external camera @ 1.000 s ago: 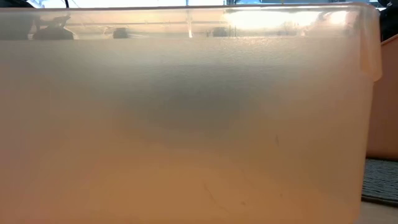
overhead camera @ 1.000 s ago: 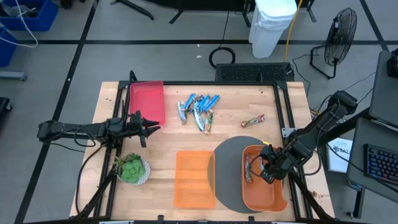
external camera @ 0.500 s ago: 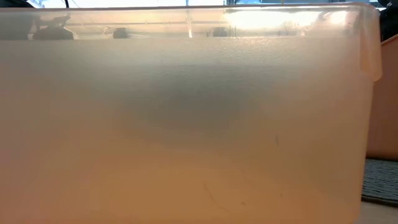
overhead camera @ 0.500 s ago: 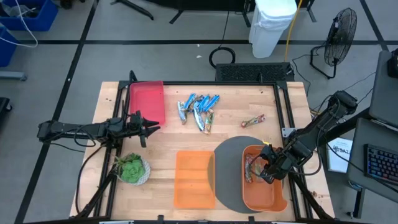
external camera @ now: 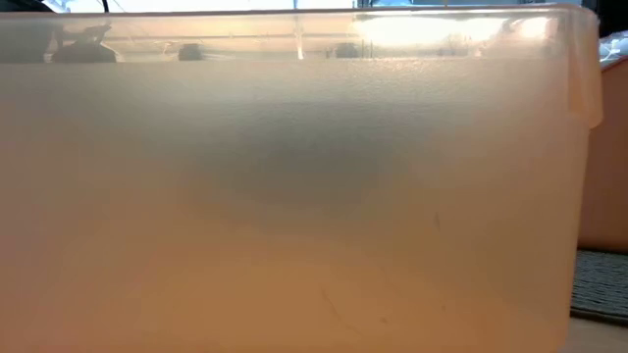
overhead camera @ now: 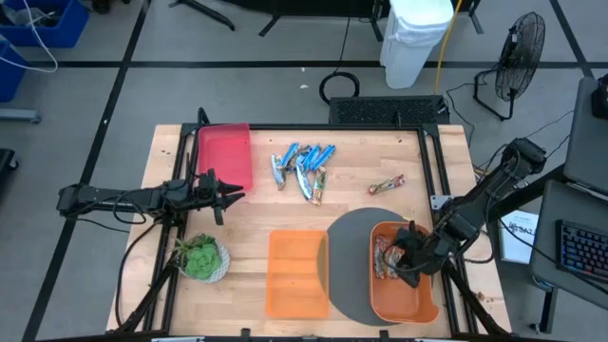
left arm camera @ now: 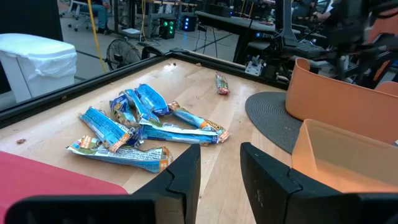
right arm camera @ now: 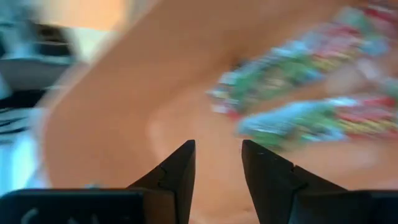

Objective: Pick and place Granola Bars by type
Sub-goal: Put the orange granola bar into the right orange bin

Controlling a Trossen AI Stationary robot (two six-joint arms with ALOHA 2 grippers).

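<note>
Two red-green foil granola bars (right arm camera: 298, 99) in orange bin (overhead camera: 404, 294); right gripper (right arm camera: 217, 162) apart, empty.

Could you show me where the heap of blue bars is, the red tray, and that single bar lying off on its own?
heap of blue bars (overhead camera: 302, 165), high view, middle of the heap
red tray (overhead camera: 225, 154), high view, its flat floor
single bar (overhead camera: 387, 185), high view, middle of its wrapper
</note>
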